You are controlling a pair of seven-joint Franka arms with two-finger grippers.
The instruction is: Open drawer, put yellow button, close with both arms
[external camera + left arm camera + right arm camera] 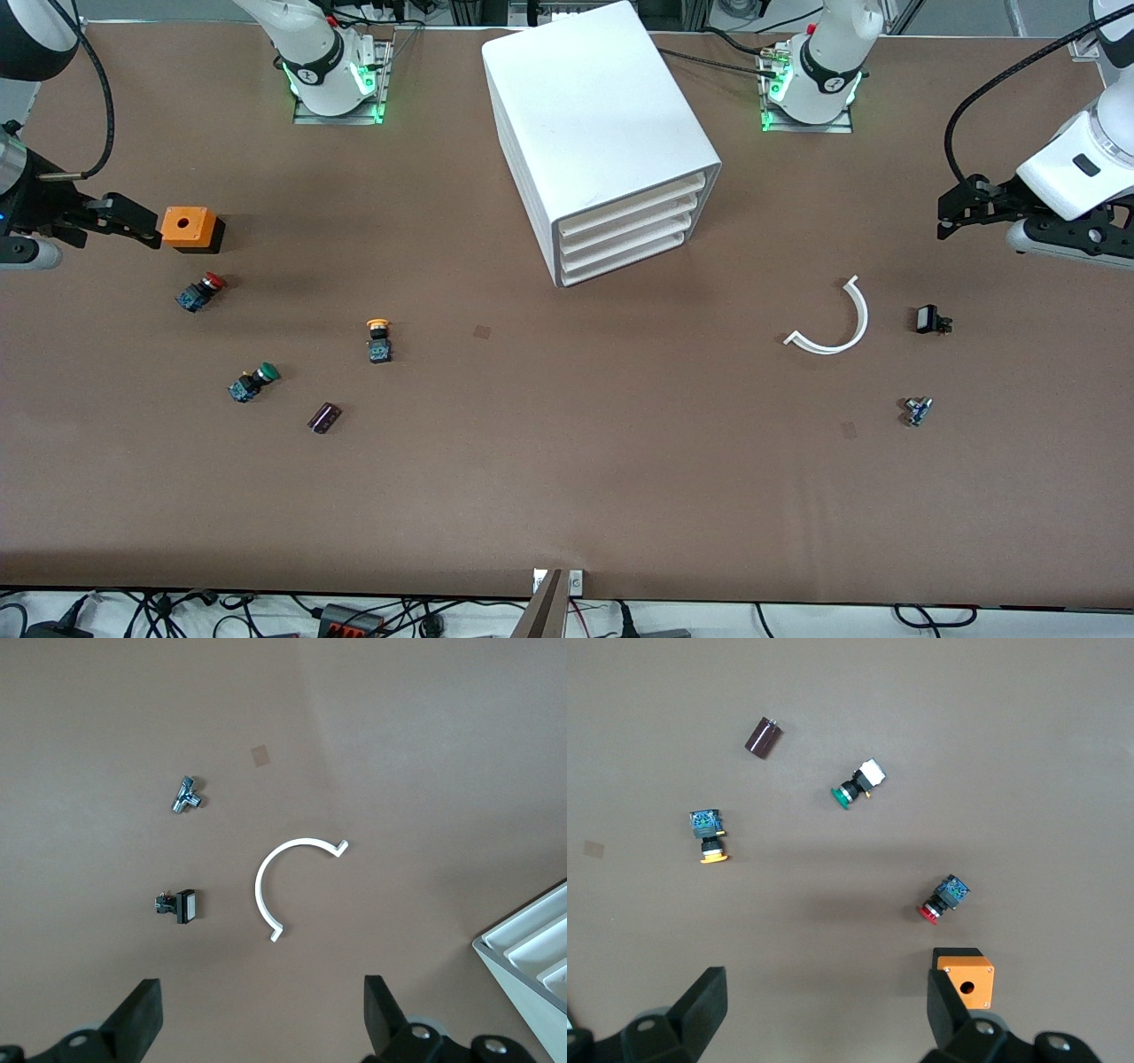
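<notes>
White drawer (631, 198) looks shut; yellow button (378, 340) at its 8 o'clock; left gripper (261, 1019) and right gripper (826, 1014) gape wide, empty.

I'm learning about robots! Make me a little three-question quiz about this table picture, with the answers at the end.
1. True or false: the drawer at the top of the white cabinet is pulled out.
2. Which cap colour lies nearest the front camera: A red button, B yellow button, C green button?
3. Fill in: the left tool hangs open over the white curved ___.

Key: 1 false, it is shut. 2 C. 3 strip. The right tool, also open, hangs beside the orange box.
</notes>
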